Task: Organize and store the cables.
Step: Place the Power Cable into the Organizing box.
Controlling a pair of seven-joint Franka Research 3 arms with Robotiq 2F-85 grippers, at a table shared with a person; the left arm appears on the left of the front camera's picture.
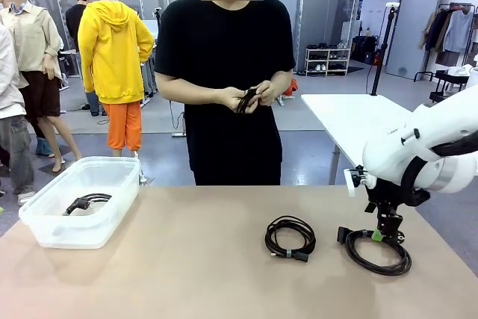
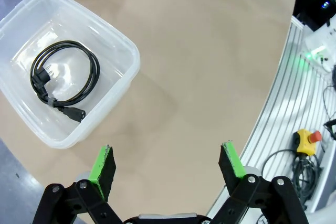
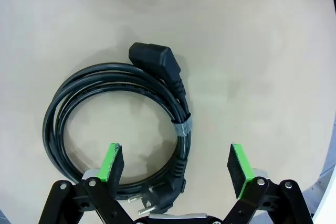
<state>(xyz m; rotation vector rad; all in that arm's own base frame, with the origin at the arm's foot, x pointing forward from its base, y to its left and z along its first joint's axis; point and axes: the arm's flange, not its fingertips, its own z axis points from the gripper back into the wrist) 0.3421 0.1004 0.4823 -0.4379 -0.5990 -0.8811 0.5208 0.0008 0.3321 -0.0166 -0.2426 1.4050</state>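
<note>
Two coiled black cables lie on the tan table: one (image 1: 290,237) at centre right, another (image 1: 376,250) at the right. My right gripper (image 1: 388,235) hangs open just over the right coil (image 3: 121,129), whose far side with its plug lies between the green pads (image 3: 112,162). A third coiled cable (image 2: 64,80) rests inside the clear plastic bin (image 1: 45,222) at the table's left. My left gripper (image 2: 168,166) is open above bare table beside the bin (image 2: 118,90). The person across the table holds another black cable (image 1: 247,99) in both hands.
A white table (image 1: 351,113) stands behind at the right. Wide bare tabletop (image 1: 194,259) lies between bin and coils. In the left wrist view, a yellow box with a red button (image 2: 305,140) and loose wires sit beyond the table's edge.
</note>
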